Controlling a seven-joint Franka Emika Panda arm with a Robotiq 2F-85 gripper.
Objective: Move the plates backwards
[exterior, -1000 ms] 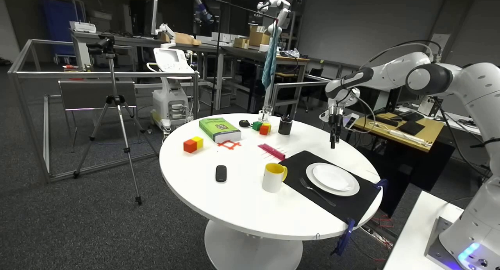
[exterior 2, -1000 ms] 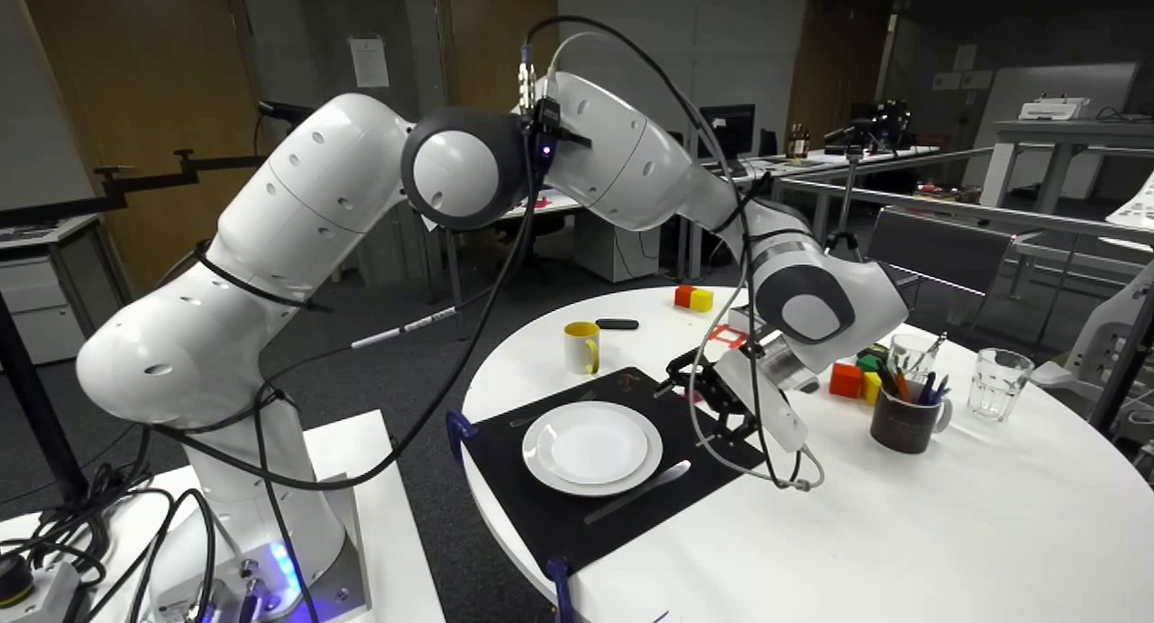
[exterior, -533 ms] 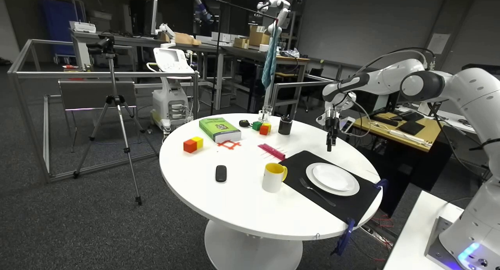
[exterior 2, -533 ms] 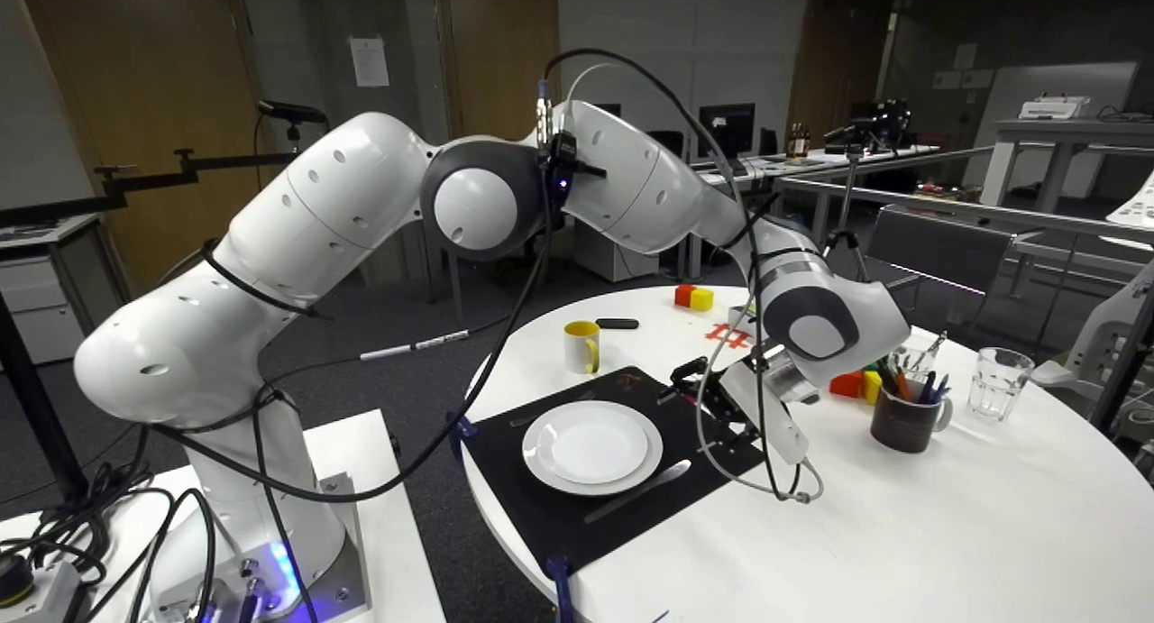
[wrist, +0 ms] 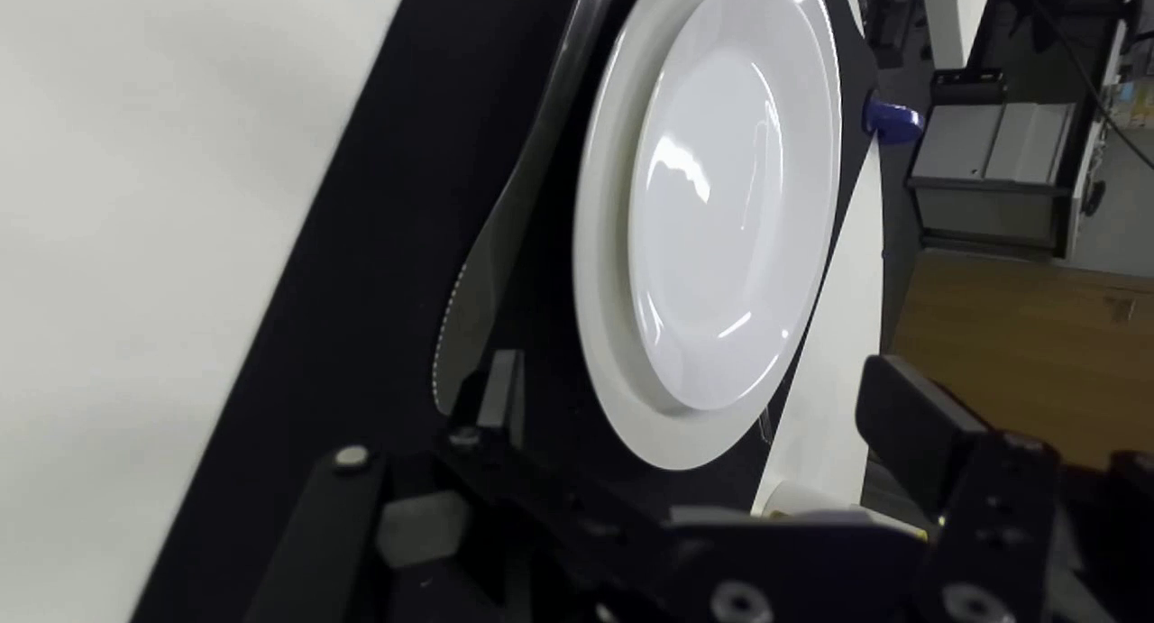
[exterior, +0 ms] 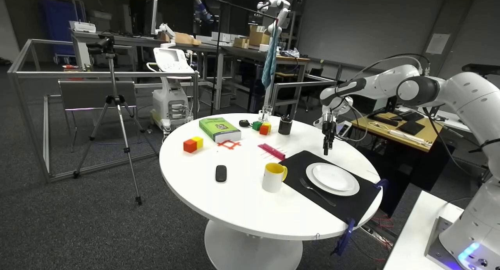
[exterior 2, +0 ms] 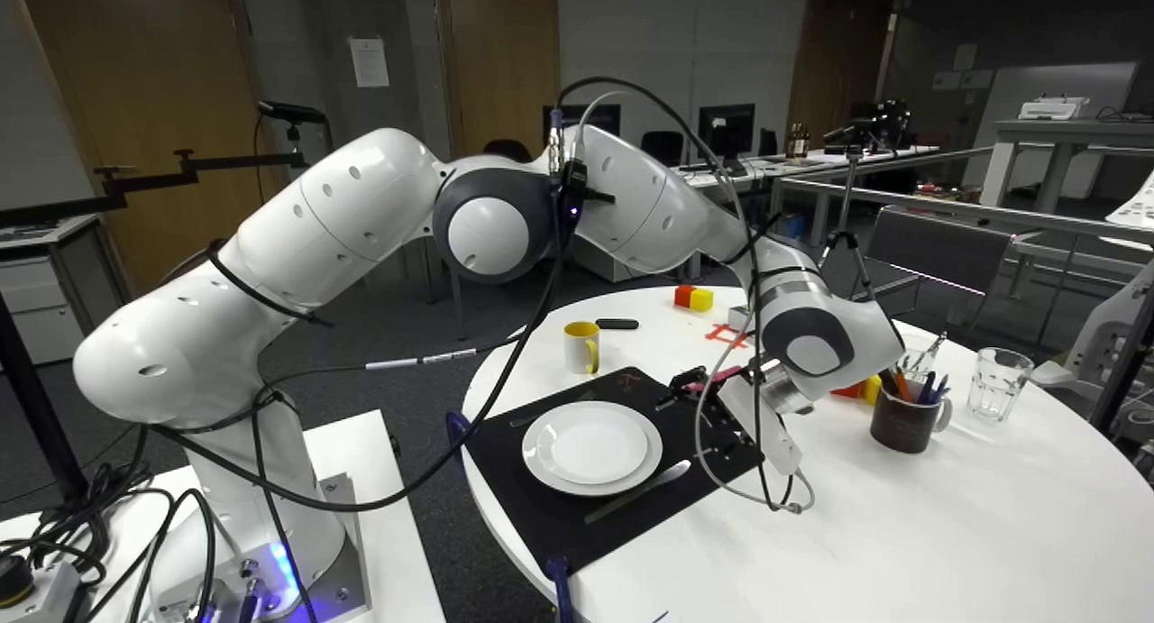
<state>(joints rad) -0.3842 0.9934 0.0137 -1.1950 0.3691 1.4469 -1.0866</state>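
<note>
Two white round plates lie stacked on a black mat. The smaller plate (exterior: 334, 177) sits on the larger plate (exterior: 311, 178). The stack shows in both exterior views, with the smaller plate (exterior 2: 599, 447) on top. In the wrist view the smaller plate (wrist: 721, 199) and the larger plate's rim (wrist: 645, 429) fill the upper middle. My gripper (exterior: 327, 149) is above the table at the mat's far edge, beside the plates and apart from them. In the wrist view my gripper (wrist: 705, 398) is open, its fingers wide apart with nothing between them.
A knife (wrist: 505, 244) and a fork (exterior: 317, 192) flank the plates on the black mat (exterior 2: 550, 524). A yellow-lined mug (exterior: 272, 179) stands by the mat. A dark pen mug (exterior 2: 904, 422) and glass (exterior 2: 999, 384) stand near the arm. Blue clamps (exterior: 344, 238) hold the mat's edge.
My gripper has come down and a little to the left in an exterior view, closer to the table. The arm's elbow has lowered. The plates have not moved.
</note>
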